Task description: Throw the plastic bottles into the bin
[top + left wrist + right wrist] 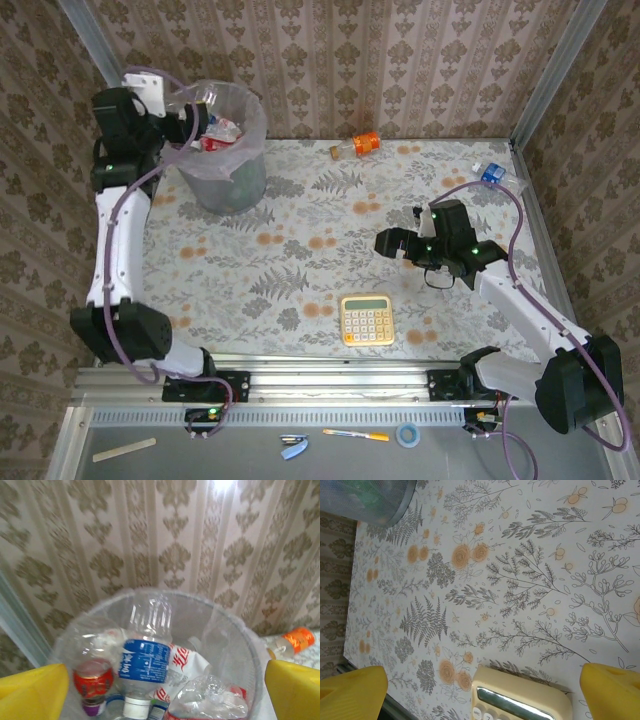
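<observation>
Left gripper (162, 700): blunt yellow fingers (30, 692) of matte plastic, spread wide at the two lower corners of the wrist view, nothing clamped between them.
Bin (222, 185): round grey wall lined with cloudy, crinkled plastic film, standing at the far left of the table directly under the left gripper.
Blue-labelled bottle (146, 665): clear ribbed plastic, neck down with a white cap, lying inside the bin just below the parted fingers. Possibly not yet settled; hard to tell.
Red-labelled bottle (93, 680): crushed and clear, beside it in the bin among other crumpled bottles.
Orange-labelled bottle (358, 146): lying on its side at the far edge of the table, to the right of the bin.
Second blue-labelled bottle (492, 173): at the far right corner, beyond the right arm.
Right gripper (392, 243): yellow fingers held apart and empty, over mid-table.
Calculator (367, 320): yellow, square, flat on the cloth below the right gripper.
Table (300, 260): pale cloth printed with grey ferns and orange blossoms.
Wallpaper (400, 60): striped beige damask on three sides.
</observation>
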Tool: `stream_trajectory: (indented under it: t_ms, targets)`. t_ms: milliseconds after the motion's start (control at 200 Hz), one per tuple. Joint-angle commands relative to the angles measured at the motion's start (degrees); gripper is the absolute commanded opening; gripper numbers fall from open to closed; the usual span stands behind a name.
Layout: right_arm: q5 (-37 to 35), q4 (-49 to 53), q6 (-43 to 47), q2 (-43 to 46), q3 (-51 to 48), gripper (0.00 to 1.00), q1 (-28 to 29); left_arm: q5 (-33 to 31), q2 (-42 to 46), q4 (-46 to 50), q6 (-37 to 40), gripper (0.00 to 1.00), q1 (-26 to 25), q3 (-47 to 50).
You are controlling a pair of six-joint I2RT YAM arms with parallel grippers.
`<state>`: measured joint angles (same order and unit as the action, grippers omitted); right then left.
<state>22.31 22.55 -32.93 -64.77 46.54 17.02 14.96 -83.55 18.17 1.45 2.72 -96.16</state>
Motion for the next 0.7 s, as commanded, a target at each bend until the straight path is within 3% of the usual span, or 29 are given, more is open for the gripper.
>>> stream_trajectory:
  t_ms: [0,480,595,695]
  targets:
    - [-0.84,0.74,0.78,1.05,1.09,1.00,-0.42,-2.95,6.04,1.46,-0.94,1.00,0.32,-0.85]
    - [-4.85,1.88,-3.50,-3.79,4.92,1.00,-4.00,12.17,23.84,1.03,-0.60,1.00,-2.75,6.53]
    - [-6.95,4.90,-0.60,-5.29,7.60,1.00,-7.13,14.62,27.09,1.46,0.25,1.00,-4.07,9.17]
    - [-13.44,10.95,5.55,-7.27,11.66,1.00,-9.33,15.31,29.63,1.86,0.15,1.00,-5.19,11.35]
